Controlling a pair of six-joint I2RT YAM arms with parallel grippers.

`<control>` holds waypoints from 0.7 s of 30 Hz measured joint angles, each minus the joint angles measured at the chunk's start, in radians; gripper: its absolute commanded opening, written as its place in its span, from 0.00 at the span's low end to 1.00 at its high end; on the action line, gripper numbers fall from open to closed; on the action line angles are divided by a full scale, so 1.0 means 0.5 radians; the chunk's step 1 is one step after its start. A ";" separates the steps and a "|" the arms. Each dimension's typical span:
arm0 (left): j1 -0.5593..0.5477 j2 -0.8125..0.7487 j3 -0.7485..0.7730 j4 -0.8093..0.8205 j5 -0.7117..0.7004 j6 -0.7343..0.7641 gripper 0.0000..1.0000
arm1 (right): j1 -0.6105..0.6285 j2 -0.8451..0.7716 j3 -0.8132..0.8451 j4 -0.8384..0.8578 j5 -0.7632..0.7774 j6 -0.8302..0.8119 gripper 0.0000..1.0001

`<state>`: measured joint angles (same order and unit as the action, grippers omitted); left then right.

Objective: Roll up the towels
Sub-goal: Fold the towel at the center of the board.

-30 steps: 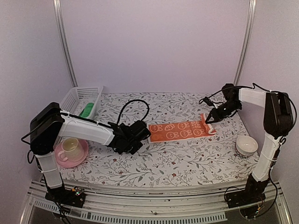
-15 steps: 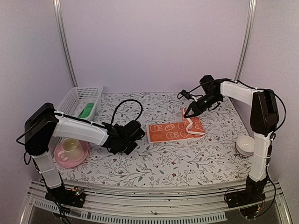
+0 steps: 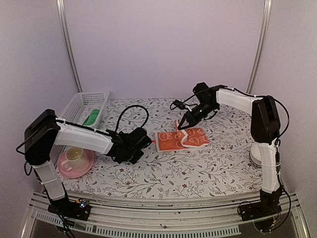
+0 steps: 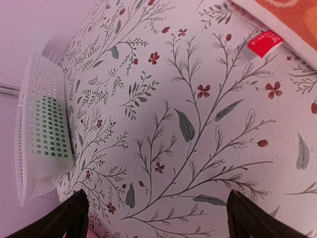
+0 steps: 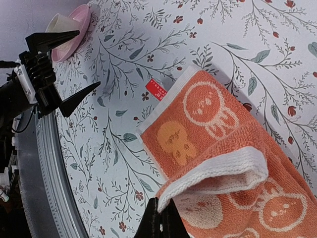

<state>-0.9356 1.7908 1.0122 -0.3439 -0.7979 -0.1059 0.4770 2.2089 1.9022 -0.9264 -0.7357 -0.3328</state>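
Pale lilac walls [image 3: 163, 49] and two metal rails [image 3: 68, 44] close the back of the booth. Below them the surface [image 3: 163, 173], w/ a flower print, carries everything. The R arm [image 3: 237, 99] reaches from the near right corner far over to the middle, and the L arm [image 3: 84, 138] lies low across the left side.

A white basket [image 3: 81, 101] stands at the far left edge w/ the green towel [image 3: 92, 117] inside. It is well apart from both hands and nearer to the L arm. A pink plate [image 3: 64, 168] w/ a cup [image 3: 74, 155] sits near the L arm base.

The orange towel [image 3: 171, 141] lies approx. in the centre, long axis left-to-right, between the two hands. Its right end is lifted and folded back over the rest, so the white hem [image 5: 213, 171] makes a loose loop on top. The right hand [image 3: 183, 124] is closed narrow on this hem, and the wrist view shows it pinched on the cloth edge. The left hand [image 3: 142, 140] rests just beside the free left end, fingers [image 4: 67, 218] spread wide, holding nothing. The small red label [image 4: 266, 43] at the middle of the towel's left edge is right in front of it.

My judgement: the roll must go along the long axis, from R toward L. So the right hand leads, and the left hand, nearer to the flat end, can pin it. The fold is loose, not a tight roll yet. The green towel is not started.
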 measured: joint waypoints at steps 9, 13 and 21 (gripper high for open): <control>0.002 0.001 0.000 -0.001 0.000 -0.002 0.97 | 0.002 0.089 0.086 0.031 -0.039 0.062 0.02; 0.002 0.002 0.000 -0.001 0.001 -0.004 0.97 | 0.005 0.127 0.133 0.048 -0.067 0.083 0.02; 0.002 0.009 0.000 -0.003 0.010 -0.024 0.97 | 0.037 0.230 0.166 0.074 -0.111 0.121 0.17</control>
<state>-0.9348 1.7954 1.0122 -0.3454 -0.7929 -0.1177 0.4957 2.3238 1.9854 -0.8894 -0.7914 -0.2726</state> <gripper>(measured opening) 0.973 0.046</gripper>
